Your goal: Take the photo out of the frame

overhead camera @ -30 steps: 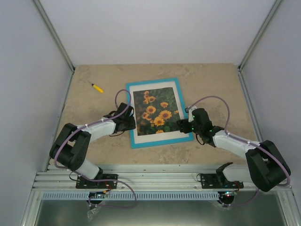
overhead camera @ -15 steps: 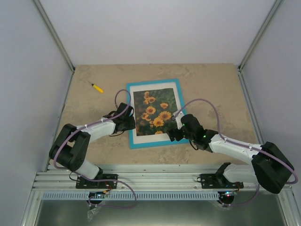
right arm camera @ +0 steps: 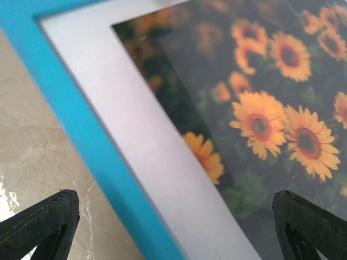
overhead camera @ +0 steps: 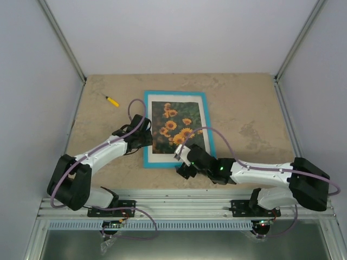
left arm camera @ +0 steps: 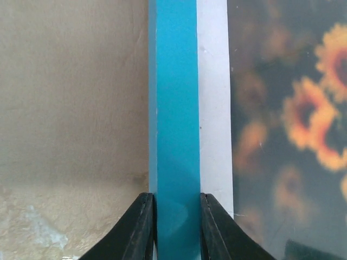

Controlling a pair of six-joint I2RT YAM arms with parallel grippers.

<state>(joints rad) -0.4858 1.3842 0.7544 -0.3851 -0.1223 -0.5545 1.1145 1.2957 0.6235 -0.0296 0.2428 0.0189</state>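
Fingers [left arm camera: 140, 233] of your left hand [left arm camera: 175, 216] pinch the frame [left arm camera: 176, 108] across its turquoise left border, one each side. Your right hand [right arm camera: 173, 230] hangs spread wide over the middle of the frame's near border. Photo [right arm camera: 271, 108] sits inside the frame, face up, ringed by a white mat [right arm camera: 141, 135]. Frame's left side is held up off the surface [overhead camera: 244, 119]; small yellow tool [overhead camera: 112, 101] far left, well apart.
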